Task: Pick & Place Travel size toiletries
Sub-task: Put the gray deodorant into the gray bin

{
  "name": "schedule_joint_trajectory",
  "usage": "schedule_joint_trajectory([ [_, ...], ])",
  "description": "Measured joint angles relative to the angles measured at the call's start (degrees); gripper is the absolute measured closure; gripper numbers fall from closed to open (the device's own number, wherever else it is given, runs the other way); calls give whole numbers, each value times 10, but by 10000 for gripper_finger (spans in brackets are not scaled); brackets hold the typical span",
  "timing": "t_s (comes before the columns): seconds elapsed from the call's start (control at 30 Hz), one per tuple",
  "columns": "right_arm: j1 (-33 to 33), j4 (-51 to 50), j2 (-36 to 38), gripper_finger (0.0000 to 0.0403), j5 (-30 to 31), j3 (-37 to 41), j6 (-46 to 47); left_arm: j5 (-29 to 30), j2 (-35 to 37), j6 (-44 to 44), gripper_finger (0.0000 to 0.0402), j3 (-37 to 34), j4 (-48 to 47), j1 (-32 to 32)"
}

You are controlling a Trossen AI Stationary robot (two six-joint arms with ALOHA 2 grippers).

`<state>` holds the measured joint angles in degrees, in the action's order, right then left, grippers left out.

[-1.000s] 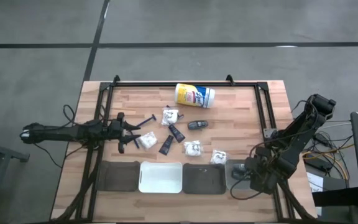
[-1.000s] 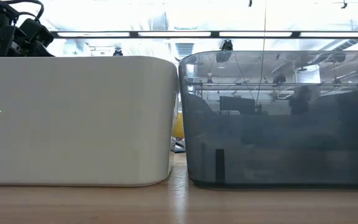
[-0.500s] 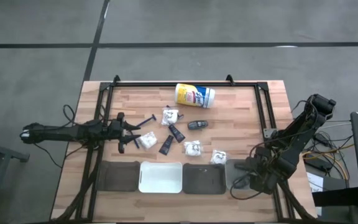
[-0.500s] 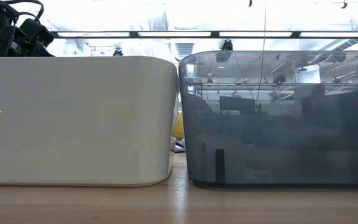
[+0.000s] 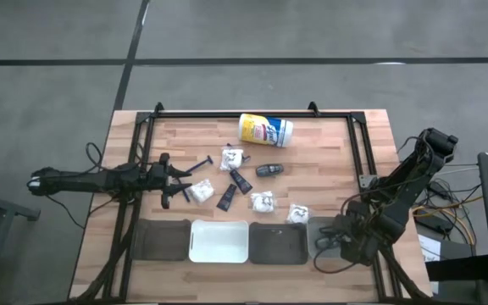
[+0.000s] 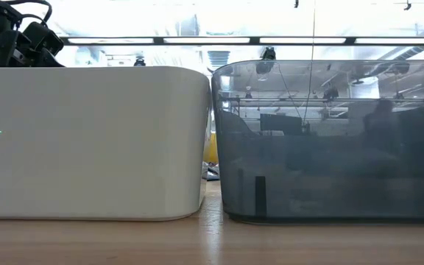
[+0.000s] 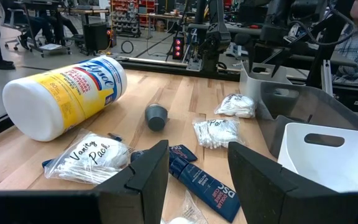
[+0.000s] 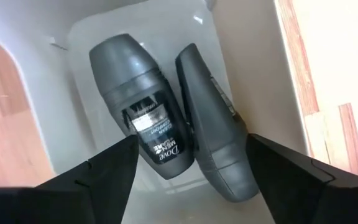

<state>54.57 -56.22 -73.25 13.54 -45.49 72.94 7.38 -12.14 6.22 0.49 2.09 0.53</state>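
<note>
1. At the table's near right corner, the right gripper hangs over a pale bin, its fingers spread with nothing between them; two dark grey oval pods lie side by side in that bin, touching each other.
2. Along the near edge stand three more containers: a dark tray, a white tray and a second dark tray. From above, nothing shows inside them, though small things could be missed.
3. Most of the travel size toiletries are left to move, by my judgement. On the middle of the table lie white crinkly packets, small black tubes, one more grey pod and a thin dark razor.
4. The yellow-and-white canister lies on its side near the far edge.
5. The left gripper waits toward the left edge, its fingers spread and empty, pointing at the scattered things.
</note>
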Motion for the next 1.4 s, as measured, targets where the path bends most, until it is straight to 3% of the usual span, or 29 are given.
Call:
schedule_joint_trajectory([
  [0.37,-24,-2,0,96,16,-19,-12,0,0,0,231,0,0,0],
  [0.8,-113,-1,0,132,47,-62,-151,0,0,0,231,0,0,0],
  [1.4,-346,36,0,170,62,-105,-449,0,0,0,231,0,0,0],
])
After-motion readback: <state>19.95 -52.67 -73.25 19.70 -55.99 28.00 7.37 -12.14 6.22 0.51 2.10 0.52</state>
